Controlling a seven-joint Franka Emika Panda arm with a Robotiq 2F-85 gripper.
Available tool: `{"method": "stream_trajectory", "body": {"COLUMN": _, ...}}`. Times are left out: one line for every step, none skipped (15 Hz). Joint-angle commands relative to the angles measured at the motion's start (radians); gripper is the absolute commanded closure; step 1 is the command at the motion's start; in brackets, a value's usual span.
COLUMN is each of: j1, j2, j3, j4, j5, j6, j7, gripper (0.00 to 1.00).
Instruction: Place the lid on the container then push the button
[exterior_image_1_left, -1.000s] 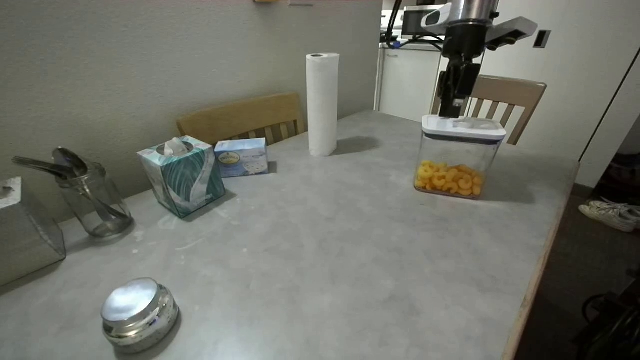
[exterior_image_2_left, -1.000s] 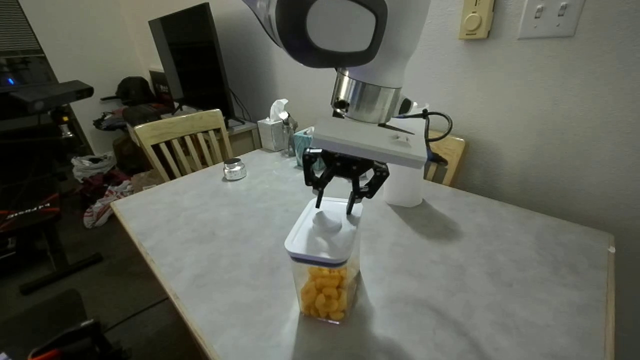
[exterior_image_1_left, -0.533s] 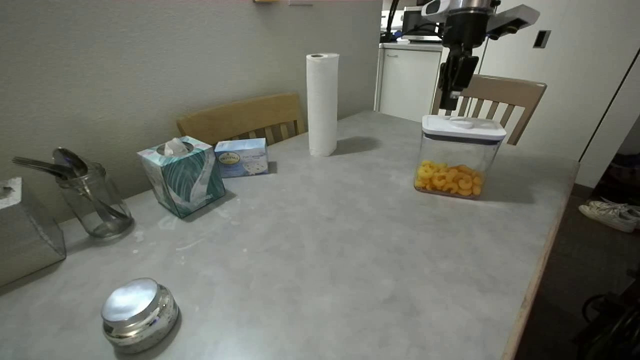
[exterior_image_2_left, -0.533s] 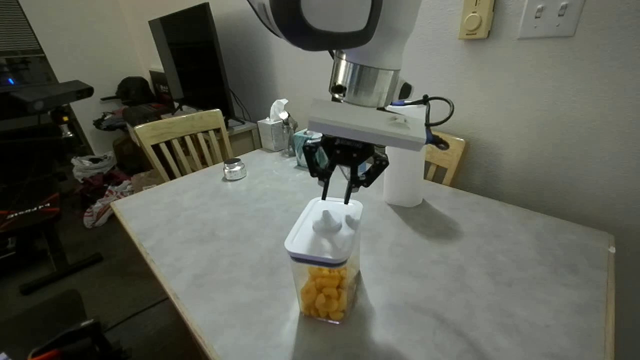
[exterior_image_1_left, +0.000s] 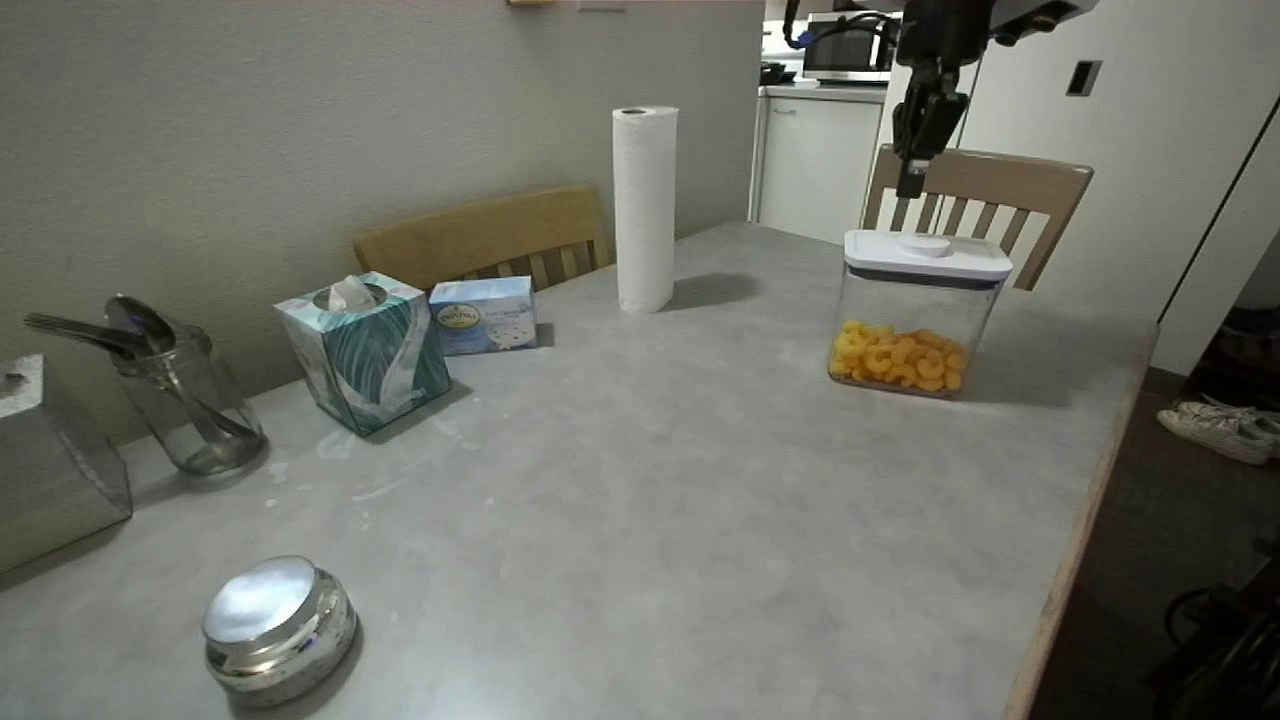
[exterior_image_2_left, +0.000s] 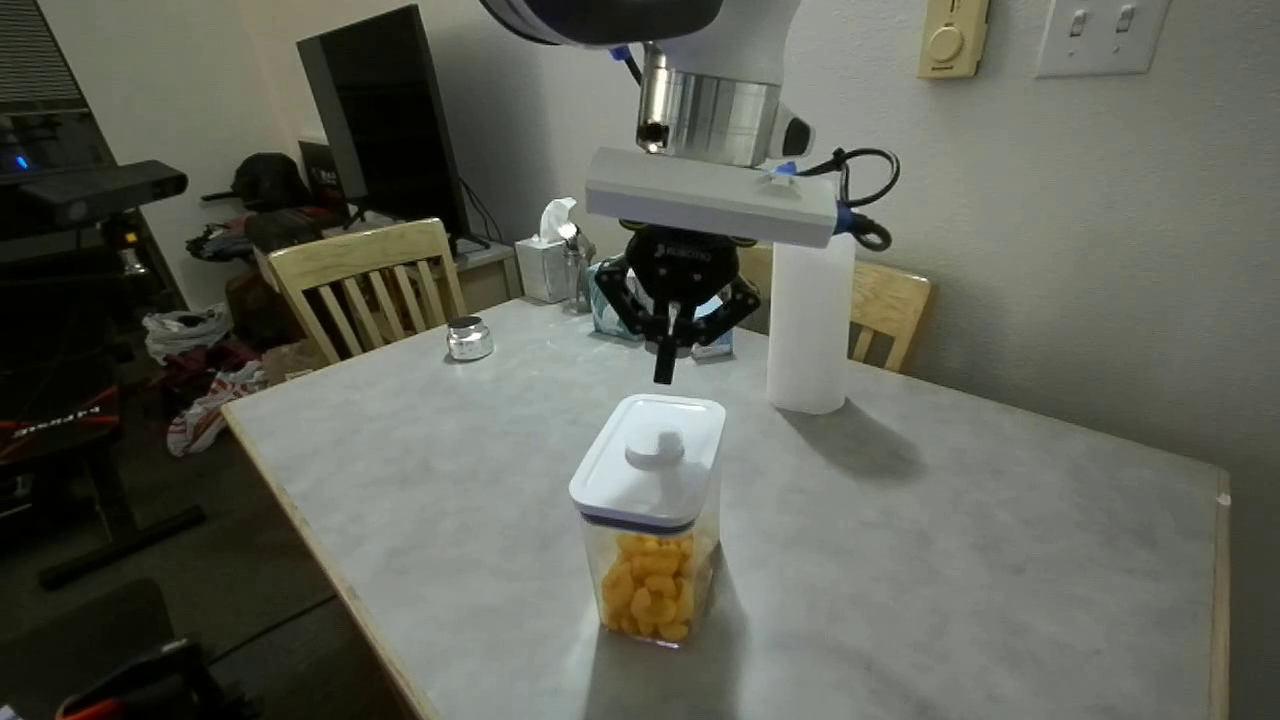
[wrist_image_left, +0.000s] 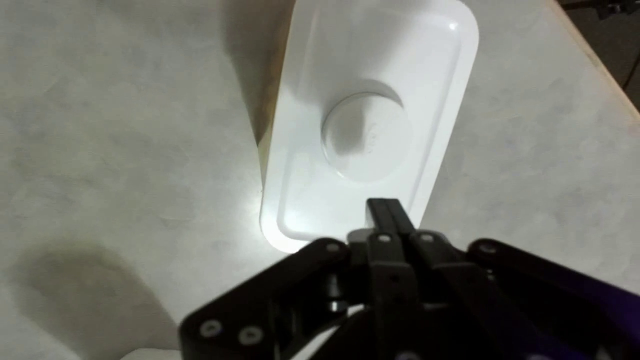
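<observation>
Grey table (exterior_image_1_left: 640, 520), container (exterior_image_1_left: 908, 308) of yellow-orange pieces (exterior_image_1_left: 900, 358), lid (exterior_image_2_left: 648, 488) on, end effector (exterior_image_2_left: 664, 374) closed above

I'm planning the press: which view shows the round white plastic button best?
The wrist view: that button appears large and unobstructed from above, though partly shadowed. Both exterior views show it smaller, at a slant.

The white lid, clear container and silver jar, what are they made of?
White lid: probably plastic, smooth, with glossy highlights.
Clear container: likely plastic, maybe glass; yellow food pieces show through.
Silver jar: perhaps metal or coated glass; shiny sides look mirrored.
</observation>
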Motion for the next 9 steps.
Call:
{"method": "stream_trajectory", "body": {"j1": 0.011, "j2": -0.040, "j3": -0.017, "j4": -0.074, "j5": -0.009, "j6": 0.006, "j7": 0.016, "gripper": 1.00}}
{"method": "stream_trajectory", "body": {"j1": 0.009, "j2": -0.035, "j3": -0.018, "j4": -0.085, "j5": -0.005, "j6": 0.008, "j7": 0.010, "gripper": 1.00}}
{"method": "stream_trajectory", "body": {"j1": 0.009, "j2": -0.029, "j3": -0.020, "j4": -0.094, "j5": -0.006, "j6": 0.008, "j7": 0.014, "gripper": 1.00}}
{"method": "stream_trajectory", "body": {"j1": 0.008, "j2": -0.023, "j3": -0.022, "j4": -0.105, "j5": -0.004, "j6": 0.012, "j7": 0.010, "gripper": 1.00}}
{"method": "stream_trajectory", "body": {"j1": 0.007, "j2": -0.018, "j3": -0.023, "j4": -0.115, "j5": -0.004, "j6": 0.016, "j7": 0.007, "gripper": 1.00}}
{"method": "stream_trajectory", "body": {"j1": 0.005, "j2": -0.014, "j3": -0.025, "j4": -0.124, "j5": -0.004, "j6": 0.025, "j7": 0.000, "gripper": 1.00}}
{"method": "stream_trajectory", "body": {"j1": 0.004, "j2": -0.008, "j3": -0.027, "j4": -0.130, "j5": -0.003, "j6": 0.031, "j7": -0.001, "gripper": 1.00}}
{"method": "stream_trajectory", "body": {"j1": 0.002, "j2": -0.001, "j3": -0.028, "j4": -0.133, "j5": -0.001, "j6": 0.040, "j7": -0.007, "gripper": 1.00}}
{"method": "stream_trajectory", "body": {"j1": 0.001, "j2": 0.009, "j3": -0.029, "j4": -0.136, "j5": 0.001, "j6": 0.057, "j7": -0.011, "gripper": 1.00}}
